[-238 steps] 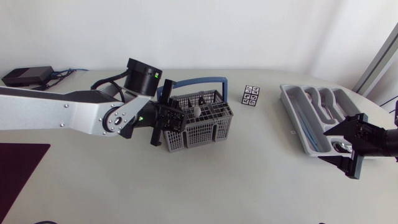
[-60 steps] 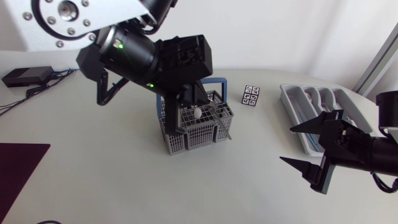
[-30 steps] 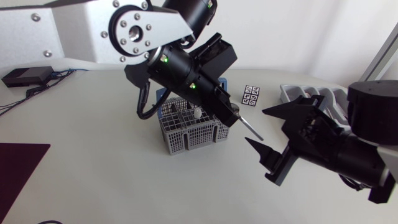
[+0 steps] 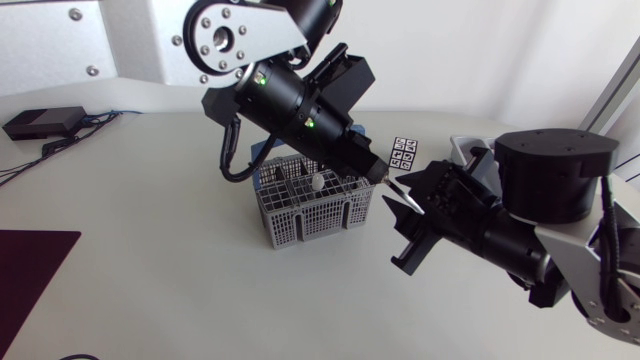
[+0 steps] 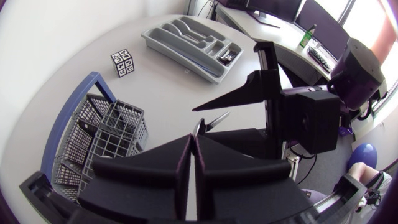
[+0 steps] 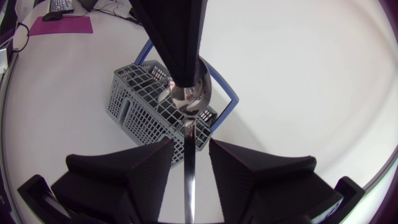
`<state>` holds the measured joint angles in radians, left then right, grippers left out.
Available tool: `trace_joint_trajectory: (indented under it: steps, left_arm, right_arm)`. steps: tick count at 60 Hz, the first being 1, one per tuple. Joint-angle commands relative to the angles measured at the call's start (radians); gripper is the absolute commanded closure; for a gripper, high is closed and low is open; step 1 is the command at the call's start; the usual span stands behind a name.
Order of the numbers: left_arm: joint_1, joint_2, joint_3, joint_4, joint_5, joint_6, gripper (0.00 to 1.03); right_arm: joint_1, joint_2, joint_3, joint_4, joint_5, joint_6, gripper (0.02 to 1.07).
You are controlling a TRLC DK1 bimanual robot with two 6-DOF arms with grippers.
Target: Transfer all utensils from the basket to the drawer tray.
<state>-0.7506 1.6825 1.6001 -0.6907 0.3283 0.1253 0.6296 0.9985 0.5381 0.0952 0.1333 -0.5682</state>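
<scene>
Spoon [image 6: 188, 96] is in mid-air. Its bowl end is pinched in the left gripper [image 5: 193, 152], fingers pressed together on it. The handle runs out ahead of that gripper into the gap of the right gripper [image 6: 189, 146], whose fingers stand apart, neither seen touching the metal. Basket [image 4: 300, 215] sits below and behind the left gripper, with at least one more utensil in it. Drawer tray [image 5: 186, 37] lies on the table well beyond the right gripper. Reads as a hand-over. Risks: if the left releases before the right has clamped, the spoon drops. The thin handle could twist or slip under an uneven squeeze. The grippers are very near, so a small misalignment means collision.
</scene>
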Motion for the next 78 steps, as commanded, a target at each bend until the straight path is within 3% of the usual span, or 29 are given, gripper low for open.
trace_joint_trajectory:
  steps: [1, 19, 24, 43, 51, 57, 69, 78]
  left_arm:
    - [0.005, 0.016, 0.026, -0.009, 0.015, -0.029, 1.0]
    - [0.007, 0.014, 0.027, -0.009, 0.017, -0.029, 0.99]
    - [0.013, 0.011, 0.031, -0.006, 0.017, -0.036, 0.83]
    - [0.05, -0.006, 0.103, 0.026, 0.017, -0.065, 0.37]
    - [0.099, -0.049, 0.138, 0.109, 0.017, -0.096, 0.32]
    - [0.138, -0.053, 0.161, 0.114, 0.014, -0.101, 0.32]
    - [0.165, -0.064, 0.072, 0.114, -0.037, -0.042, 0.32]
    - [0.165, -0.102, -0.04, 0.172, -0.095, 0.005, 0.3]
  right_arm:
    - [0.009, 0.025, 0.017, 0.024, 0.015, 0.018, 0.9]
    - [0.007, 0.063, 0.04, 0.02, 0.008, 0.018, 1.01]
    - [0.007, 0.058, 0.037, 0.009, -0.009, 0.018, 1.01]
    - [-0.008, 0.052, 0.019, -0.041, -0.067, 0.021, 1.01]
    - [-0.07, 0.04, 0.011, -0.089, -0.166, 0.011, 1.01]
    - [-0.171, 0.037, 0.006, -0.132, -0.268, -0.032, 1.01]
    - [-0.542, 0.065, 0.016, -0.23, -0.567, -0.259, 1.01]
    - [-0.798, 0.206, 0.083, -0.327, -0.722, -0.506, 1.01]
